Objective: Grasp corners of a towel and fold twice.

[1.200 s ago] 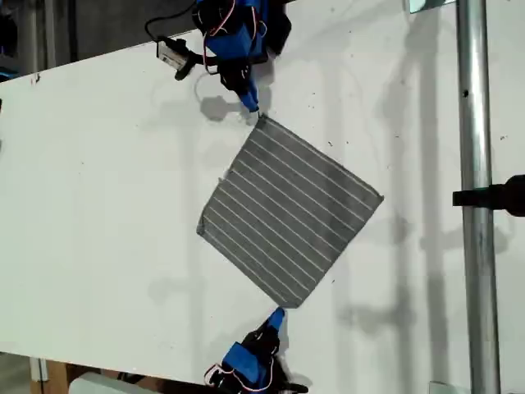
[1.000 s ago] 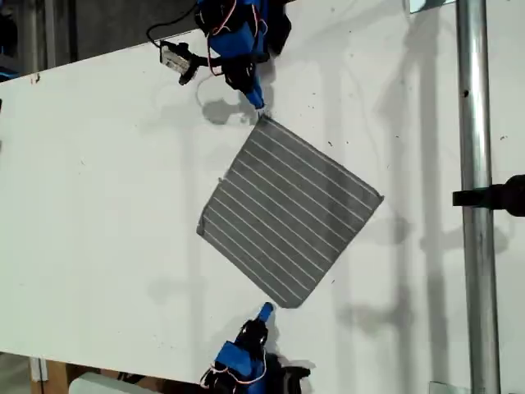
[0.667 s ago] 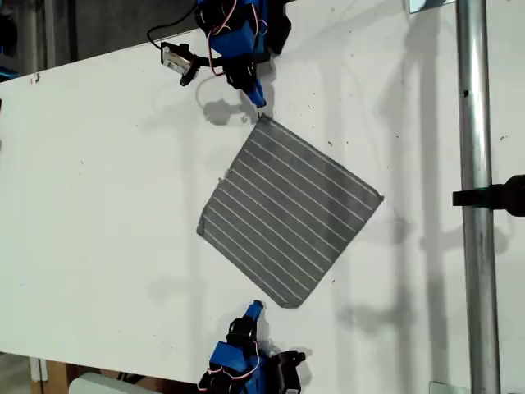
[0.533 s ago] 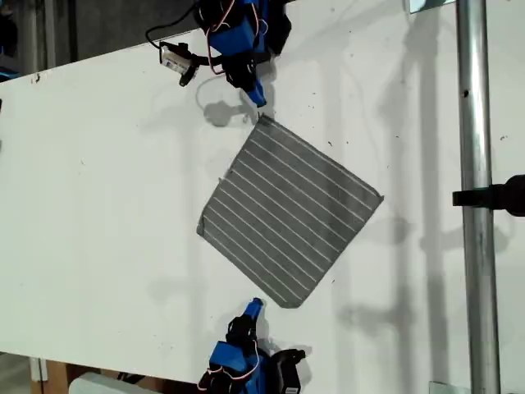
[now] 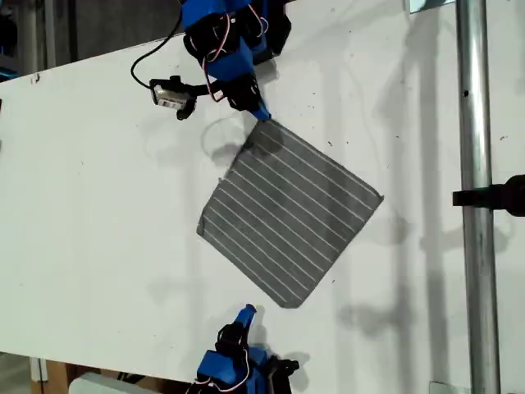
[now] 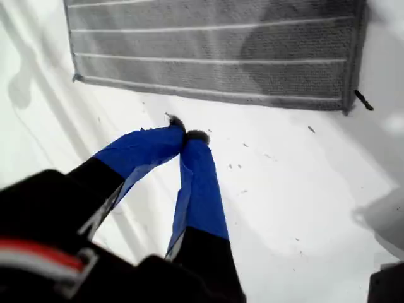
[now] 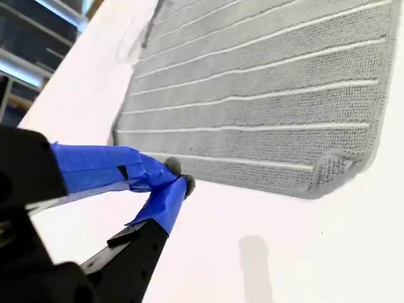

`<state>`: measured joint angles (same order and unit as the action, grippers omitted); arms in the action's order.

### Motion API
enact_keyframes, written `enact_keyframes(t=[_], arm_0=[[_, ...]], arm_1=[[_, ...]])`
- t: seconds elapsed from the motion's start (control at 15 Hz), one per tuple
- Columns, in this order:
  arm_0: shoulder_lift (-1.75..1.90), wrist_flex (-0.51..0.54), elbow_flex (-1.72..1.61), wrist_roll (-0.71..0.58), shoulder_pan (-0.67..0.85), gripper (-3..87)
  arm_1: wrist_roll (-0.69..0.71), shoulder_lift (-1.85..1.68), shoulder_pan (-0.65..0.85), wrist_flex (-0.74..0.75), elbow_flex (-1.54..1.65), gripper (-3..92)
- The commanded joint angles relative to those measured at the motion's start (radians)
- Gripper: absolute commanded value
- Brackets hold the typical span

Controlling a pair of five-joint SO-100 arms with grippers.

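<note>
The towel [image 5: 287, 217], grey with thin white stripes, is found lying flat and fully spread on the white tabletop [image 5: 98, 205], turned so that its corners point to the four sides of the exterior view. The first tool [image 5: 248, 311] is seen near the bottom edge of the exterior view, standing apart from the towel's lowest corner with bare tabletop between. In the first wrist view its blue-taped jaws are closed tip to tip with nothing held [image 6: 186, 136], and one hemmed edge of the towel [image 6: 214, 57] is seen lying beyond them. The second tool [image 5: 261, 113] is placed at the towel's uppermost corner in the exterior view. In the second wrist view its jaws are likewise closed and empty [image 7: 180, 175], just beside the hem of the towel [image 7: 265, 101]; contact cannot be confirmed. One corner [image 7: 334, 165] is noted as slightly curled. A metal pole [image 5: 474, 205] is seen crossing the exterior view's right
</note>
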<state>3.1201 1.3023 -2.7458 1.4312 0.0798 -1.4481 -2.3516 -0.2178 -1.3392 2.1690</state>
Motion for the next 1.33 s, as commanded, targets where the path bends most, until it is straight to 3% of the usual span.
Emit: enact_keyframes(t=[0.0, 0.27, 0.47, 0.87, 1.27], arm_0=[[-0.127, -0.002, 0.170, -0.005, -0.048, -2.9], [-0.367, 0.049, 0.430, 0.021, -0.161, -2.9], [-0.434, 0.055, 0.523, 0.043, -0.242, -2.9], [-0.518, 0.041, 0.581, 0.034, -0.299, -2.9], [-0.517, 0.046, 0.568, 0.043, -0.308, -2.9]], arm_1=[[0.012, 0.184, -0.044, -0.037, -0.256, -0.2], [0.012, 0.499, -0.140, -0.196, -0.713, -0.2], [0.011, 0.667, -0.201, -0.196, -0.923, -0.2], [0.049, 1.066, -0.252, 0.186, -1.051, -0.2], [0.066, 1.359, -0.290, 0.322, -1.236, -0.2]])
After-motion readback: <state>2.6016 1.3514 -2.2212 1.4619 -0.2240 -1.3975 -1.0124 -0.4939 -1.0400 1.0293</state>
